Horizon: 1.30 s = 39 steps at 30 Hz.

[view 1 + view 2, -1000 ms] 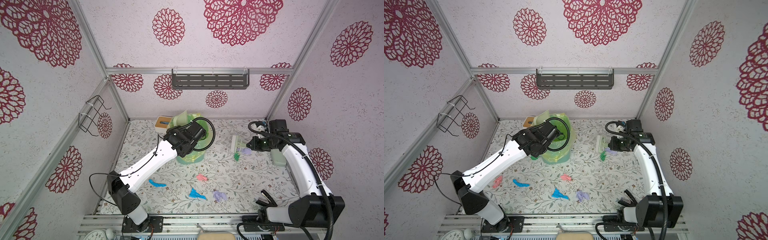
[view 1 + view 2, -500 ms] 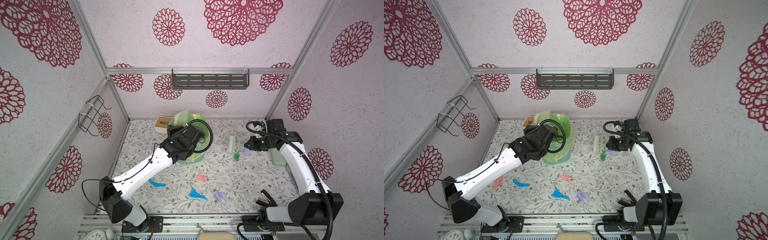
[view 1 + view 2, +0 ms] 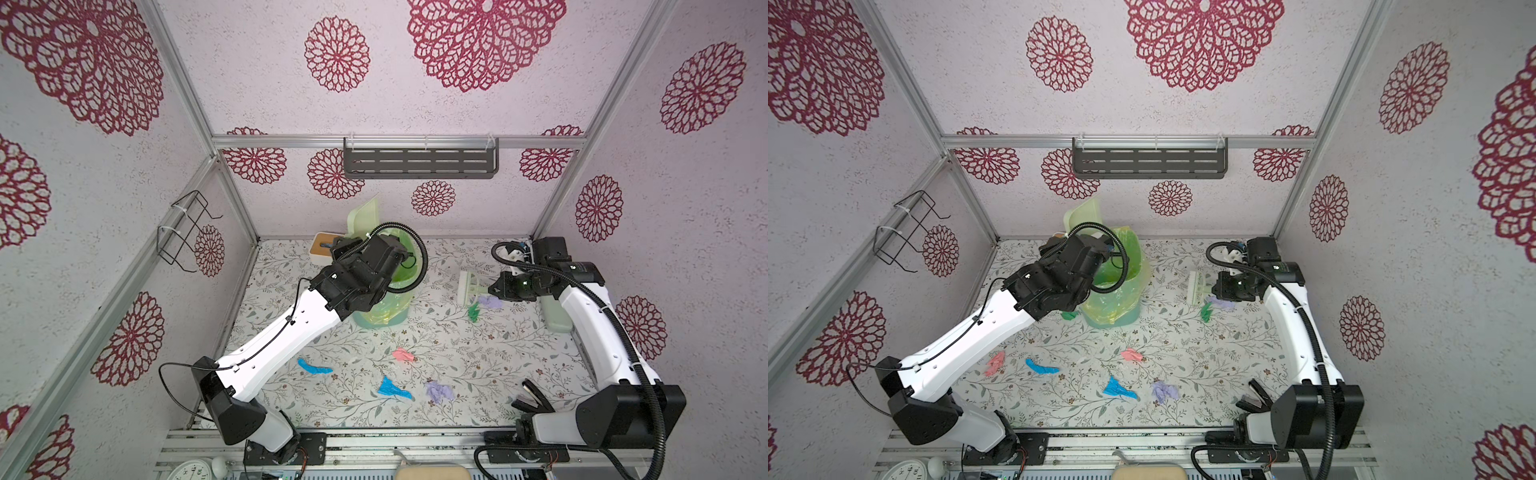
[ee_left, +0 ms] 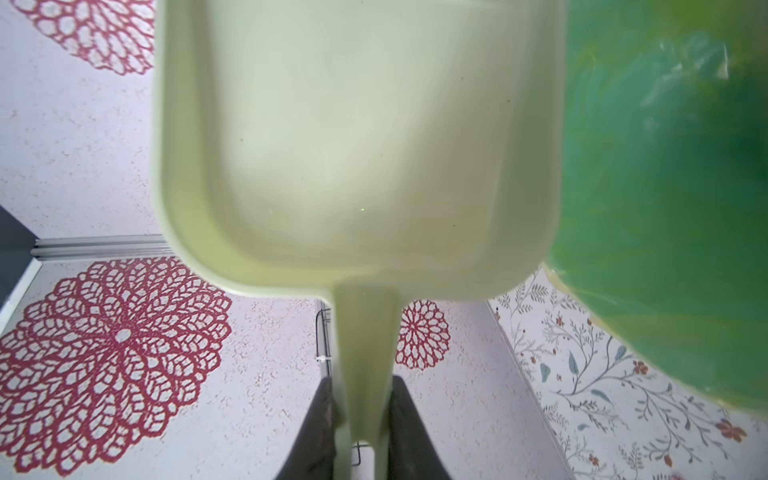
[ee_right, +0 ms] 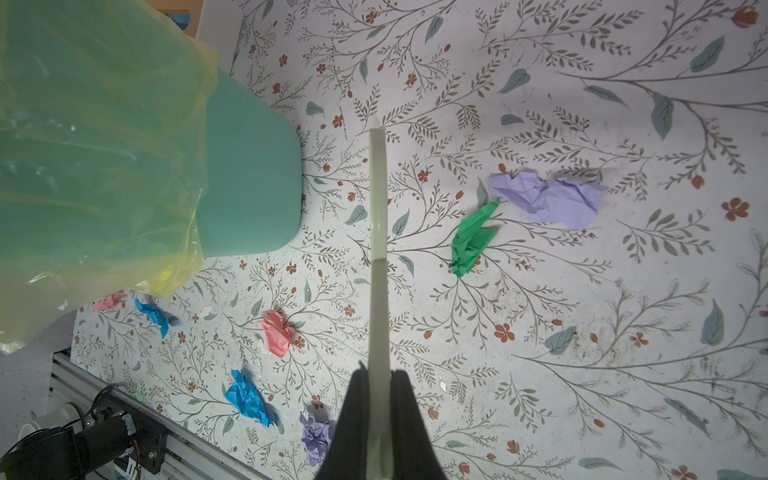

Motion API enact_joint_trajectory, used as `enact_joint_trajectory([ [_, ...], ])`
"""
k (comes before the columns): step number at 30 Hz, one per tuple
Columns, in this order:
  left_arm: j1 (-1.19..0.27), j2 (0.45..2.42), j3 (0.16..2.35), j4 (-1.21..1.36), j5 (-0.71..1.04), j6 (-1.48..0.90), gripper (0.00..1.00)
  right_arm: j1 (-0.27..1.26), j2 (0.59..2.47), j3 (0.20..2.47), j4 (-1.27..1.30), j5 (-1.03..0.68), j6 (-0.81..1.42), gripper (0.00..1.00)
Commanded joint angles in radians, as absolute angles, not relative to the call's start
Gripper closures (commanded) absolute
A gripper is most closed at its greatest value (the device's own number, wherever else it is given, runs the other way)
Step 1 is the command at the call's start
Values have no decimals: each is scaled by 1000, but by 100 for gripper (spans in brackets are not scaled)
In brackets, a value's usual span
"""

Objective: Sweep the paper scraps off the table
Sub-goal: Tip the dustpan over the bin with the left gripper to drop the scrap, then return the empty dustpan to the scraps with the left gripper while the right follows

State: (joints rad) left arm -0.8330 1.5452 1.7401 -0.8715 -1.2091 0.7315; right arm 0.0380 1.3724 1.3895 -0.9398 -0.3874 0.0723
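The right gripper clamps the brush, two paper scraps lying just beside it. The left gripper, farther off, grips the dustpan.

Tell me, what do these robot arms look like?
Both the left arm and right arm have smooth white shells with black joints and bases. A ribbed black hose loops along each. The left gripper and right gripper end in dark tapering fingers.
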Motion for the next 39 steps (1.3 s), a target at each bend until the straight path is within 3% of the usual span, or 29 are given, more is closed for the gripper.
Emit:
enact_joint_trajectory([
  [1, -858, 1578, 1836, -964, -1165, 590, 87, 40, 1330, 1402, -943, -361, 72, 100],
  [9, -912, 1665, 2083, -1134, -997, 382, 87, 39, 1304, 1388, -966, -236, 62, 100],
  [17, -981, 1753, 2197, -1140, -624, 160, 86, 41, 1273, 1374, -1013, -66, 54, 100],
  [27, -1008, 1793, 2073, -1021, -296, -6, 86, 43, 1264, 1342, -1036, 69, 49, 100],
  [39, -1006, 1802, 1715, -897, -92, -126, 87, 169, 1311, 1256, -982, 166, 45, 100],
])
